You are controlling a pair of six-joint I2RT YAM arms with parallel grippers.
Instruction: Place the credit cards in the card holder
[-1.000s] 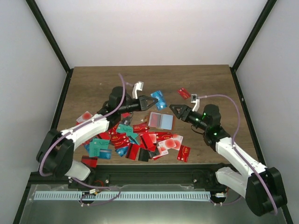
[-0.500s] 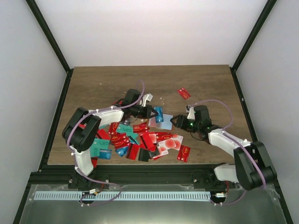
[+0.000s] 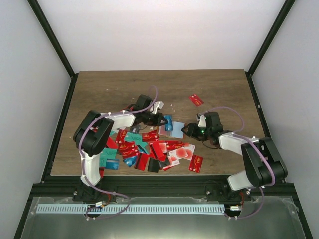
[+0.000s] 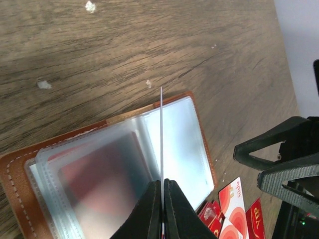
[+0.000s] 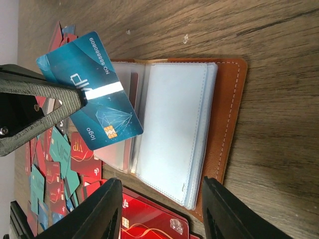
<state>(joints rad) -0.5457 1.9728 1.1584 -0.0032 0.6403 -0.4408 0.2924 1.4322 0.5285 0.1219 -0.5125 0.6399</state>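
Observation:
The card holder (image 3: 177, 131) lies open on the table, brown leather with clear pale blue sleeves; it also shows in the left wrist view (image 4: 192, 119) and the right wrist view (image 5: 230, 114). My left gripper (image 3: 161, 120) is shut on a blue credit card (image 3: 169, 123), held on edge above the holder's sleeves; it looks like a thin line in the left wrist view (image 4: 161, 134) and shows its face in the right wrist view (image 5: 94, 89). My right gripper (image 3: 186, 130) is open and empty, its fingers (image 5: 107, 209) straddling the holder's near right edge.
A pile of red, teal and blue cards (image 3: 144, 148) lies in front of the holder. A single red card (image 3: 196, 99) lies at the back right and another (image 3: 196, 163) near the front edge. Small white crumbs (image 4: 44, 84) dot the wood.
Both grippers came down to the card holder. My left gripper brought the blue card over the open sleeves; my right gripper closed in on the holder's right edge.

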